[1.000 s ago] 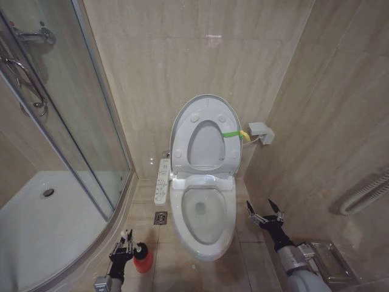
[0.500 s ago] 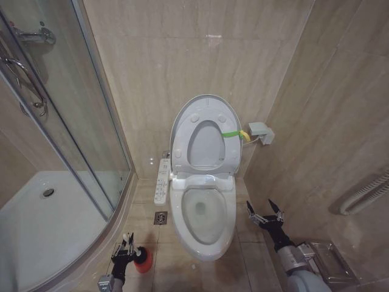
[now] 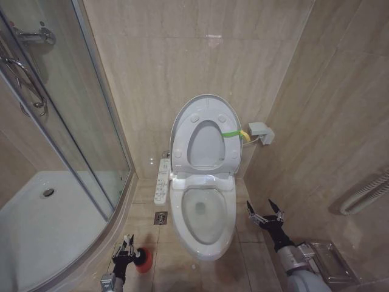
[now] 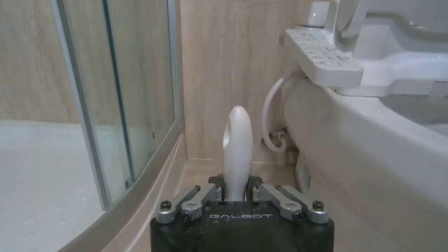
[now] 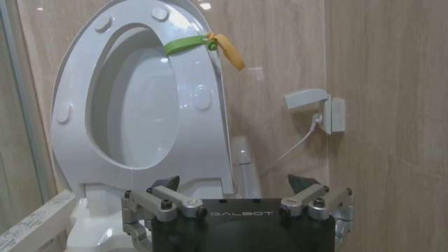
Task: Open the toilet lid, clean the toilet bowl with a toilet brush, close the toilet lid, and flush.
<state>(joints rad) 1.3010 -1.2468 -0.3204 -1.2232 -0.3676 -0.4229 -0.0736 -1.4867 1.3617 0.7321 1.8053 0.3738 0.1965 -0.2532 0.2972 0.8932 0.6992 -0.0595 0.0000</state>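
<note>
"GALBOT" on left end effector [image 4: 242,202], same on right end effector [image 5: 238,202]

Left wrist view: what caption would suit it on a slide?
Left end effector closed on the toilet brush handle, beside the toilet bowl and shower glass.

The toilet brush [image 4: 237,152] shows just its white handle rising between the left gripper [image 4: 240,202] jaws; its head sits hidden below them. The toilet bowl [image 4: 371,157], beside those jaws, is cut off by the frame edge.
</note>
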